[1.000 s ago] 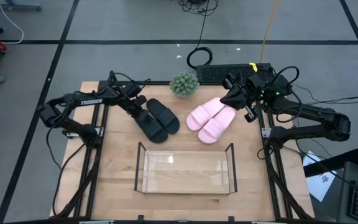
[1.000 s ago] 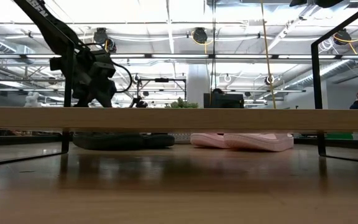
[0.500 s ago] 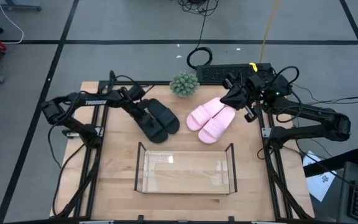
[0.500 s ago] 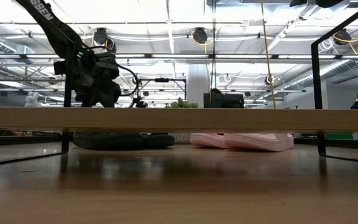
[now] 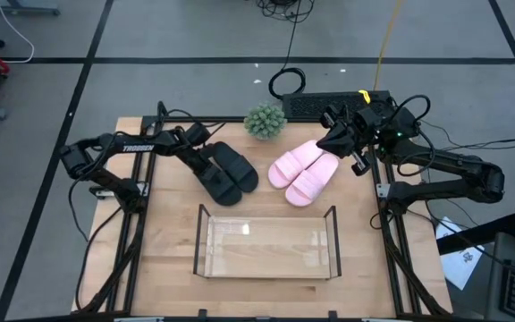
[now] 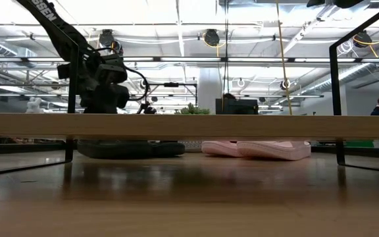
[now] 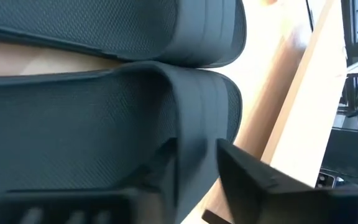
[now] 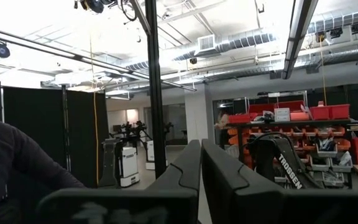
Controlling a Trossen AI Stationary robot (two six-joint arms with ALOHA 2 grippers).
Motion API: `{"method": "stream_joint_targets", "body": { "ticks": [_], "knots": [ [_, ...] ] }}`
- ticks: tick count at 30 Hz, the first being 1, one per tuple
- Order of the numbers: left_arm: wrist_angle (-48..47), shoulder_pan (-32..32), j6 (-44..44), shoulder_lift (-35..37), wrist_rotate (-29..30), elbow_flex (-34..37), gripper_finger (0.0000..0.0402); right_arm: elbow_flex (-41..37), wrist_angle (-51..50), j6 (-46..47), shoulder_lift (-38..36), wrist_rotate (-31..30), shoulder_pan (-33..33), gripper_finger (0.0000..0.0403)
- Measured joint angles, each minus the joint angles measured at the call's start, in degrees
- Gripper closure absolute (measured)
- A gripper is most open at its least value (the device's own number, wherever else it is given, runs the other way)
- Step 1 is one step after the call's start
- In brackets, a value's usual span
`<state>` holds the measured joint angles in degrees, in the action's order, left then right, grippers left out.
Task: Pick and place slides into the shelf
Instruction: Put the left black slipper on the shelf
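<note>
Left gripper point(image 5: 206, 158) is down low over the nearer of the two black slides point(image 5: 215, 182), right at its strap, and the wrist camera puts that slide's strap point(image 7: 191, 106) between the spread fingers point(image 7: 253, 171), one dark finger on either side of the strap's edge; whether they are actually pressing it I cannot tell. The second black slide point(image 5: 235, 165) lies just beside it, touching along its length, both angled across the far-left part of the wooden table point(image 5: 168, 241). Over on the far right, the two pink slides point(image 5: 304, 170) sit side by side, also angled, untouched. The right gripper point(image 5: 336, 141) hangs just beyond their far-right end, raised and pointing out into the room, its fingers point(image 8: 219, 174) pressed together with nothing between them. The clear shelf point(image 5: 266, 243) stands at the near middle of the table, apart from all four slides. A small green plant point(image 5: 265, 121) sits at the far edge between the pairs.
</note>
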<state>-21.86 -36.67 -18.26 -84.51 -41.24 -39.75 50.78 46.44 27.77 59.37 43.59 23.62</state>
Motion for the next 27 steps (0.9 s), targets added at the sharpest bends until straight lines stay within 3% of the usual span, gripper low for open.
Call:
{"method": "stream_joint_targets", "body": {
  "ticks": [3, 5, 9, 16, 21, 27],
  "knots": [
    [0.61, 0.00, -0.02, 0.00, -0.04, 0.00, 0.0376, 0.00, 0.00, 0.02, 0.02, 0.00, 0.00, 0.0399],
    [1.02, -0.05, -0.03, 0.02, -0.16, 0.00, 0.0391, 0.00, 0.00, 0.02, 0.02, 0.00, 0.00, 0.0399],
    [0.91, -0.66, -0.04, 0.02, -0.74, 0.02, 0.0394, 0.00, 0.00, 0.03, 0.02, 0.00, -0.03, 0.0399],
    [0.18, -1.94, -1.36, 0.99, -6.86, 0.02, 0.0398, 0.00, -0.02, 1.00, 0.02, 0.00, -0.09, 0.0399],
    [-9.07, -2.00, 2.33, 3.96, -6.54, -2.80, 0.0399, 0.00, -0.07, 1.77, 0.02, 0.09, -0.09, 0.0399],
    [-17.82, -3.16, 7.18, 7.03, -4.59, -11.04, 0.0400, 0.00, -0.07, 1.70, 0.02, 0.10, -0.09, 0.0399]
  ]
}}
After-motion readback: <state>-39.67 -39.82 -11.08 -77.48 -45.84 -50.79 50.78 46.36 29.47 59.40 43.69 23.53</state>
